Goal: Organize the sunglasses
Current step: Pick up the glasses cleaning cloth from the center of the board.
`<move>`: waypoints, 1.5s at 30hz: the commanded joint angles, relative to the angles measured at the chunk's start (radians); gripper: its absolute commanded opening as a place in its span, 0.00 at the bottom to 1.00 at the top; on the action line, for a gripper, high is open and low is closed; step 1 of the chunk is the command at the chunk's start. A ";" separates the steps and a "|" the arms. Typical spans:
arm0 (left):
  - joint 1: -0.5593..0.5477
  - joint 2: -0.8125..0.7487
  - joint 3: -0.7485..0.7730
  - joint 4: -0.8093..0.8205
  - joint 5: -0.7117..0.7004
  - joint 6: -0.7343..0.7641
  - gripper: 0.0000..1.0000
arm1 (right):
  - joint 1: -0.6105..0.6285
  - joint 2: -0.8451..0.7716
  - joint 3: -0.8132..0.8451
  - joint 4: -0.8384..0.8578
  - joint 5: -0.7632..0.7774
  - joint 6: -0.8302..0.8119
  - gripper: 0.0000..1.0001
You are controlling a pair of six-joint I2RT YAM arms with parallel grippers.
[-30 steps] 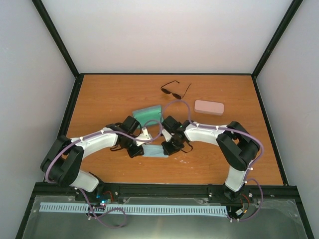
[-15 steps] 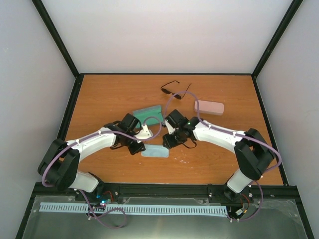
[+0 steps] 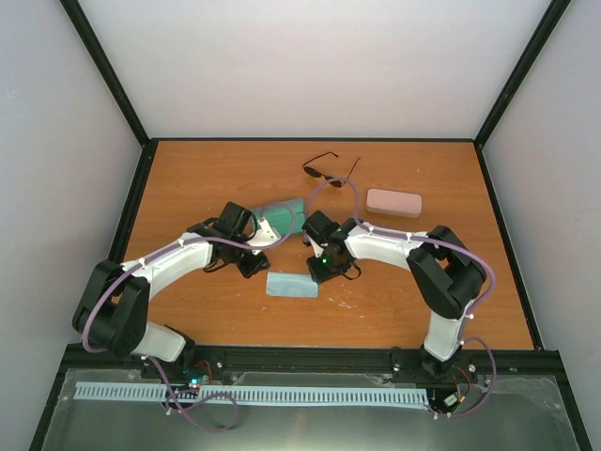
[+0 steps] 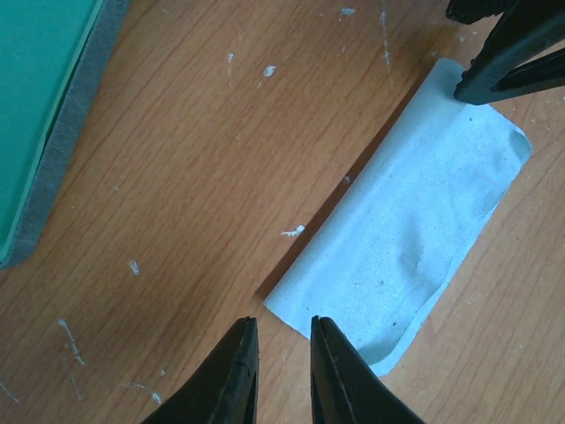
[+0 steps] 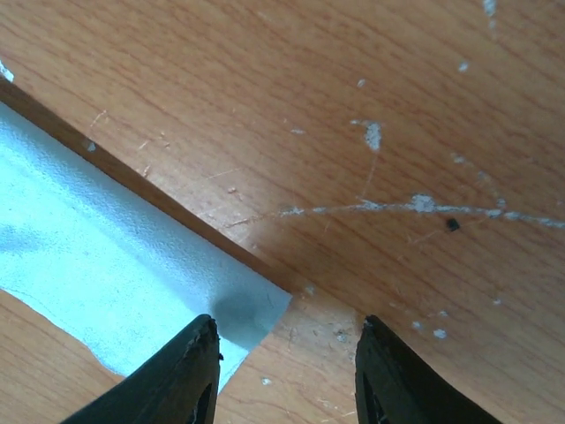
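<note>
The thin black-framed sunglasses [image 3: 329,169] lie unfolded at the far middle of the table, away from both arms. The pale reddish-clear pair does not show in any view. My left gripper [image 3: 255,269] [image 4: 282,331] hovers just off the far-left corner of a folded light-blue cloth [image 3: 292,285] [image 4: 408,237]. Its fingers stand a narrow gap apart with bare wood between them. My right gripper [image 3: 319,272] [image 5: 287,331] stands partly open over the cloth's [image 5: 97,265] far-right corner, holding nothing. Its dark fingertips [image 4: 494,71] show in the left wrist view at the cloth's far end.
A green case [image 3: 280,218] [image 4: 40,106] lies open just behind the left gripper. A pink oblong case [image 3: 393,202] rests at the right, near the sunglasses. Black rails [image 3: 131,211] edge the wooden table, with white walls around.
The left gripper has lifted off the light-blue cloth and drawn back toward the far side. The cloth now lies flat and folded on the table, free of both.
</note>
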 commanded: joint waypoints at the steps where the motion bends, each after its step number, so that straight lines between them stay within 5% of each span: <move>1: 0.004 0.013 0.033 0.019 0.014 -0.004 0.17 | 0.025 0.035 0.025 -0.008 0.002 -0.008 0.39; 7: 0.004 0.032 0.034 0.026 0.011 -0.004 0.18 | 0.047 0.064 0.014 -0.002 -0.006 -0.002 0.32; 10: 0.005 0.046 0.035 0.027 0.012 0.003 0.21 | 0.049 0.070 0.005 0.004 -0.007 0.003 0.21; 15: 0.005 0.084 0.045 0.021 0.020 0.019 0.54 | 0.049 0.084 0.000 0.003 -0.011 0.003 0.03; 17: 0.004 0.100 0.047 0.025 0.019 0.026 0.56 | 0.049 0.081 -0.002 0.004 -0.009 0.003 0.03; 28: 0.004 0.162 0.042 0.051 0.023 0.055 0.41 | 0.049 0.082 0.004 -0.001 0.004 0.004 0.03; 45: -0.025 0.204 -0.029 0.089 0.025 0.059 0.34 | 0.049 0.078 0.005 -0.004 0.006 0.009 0.03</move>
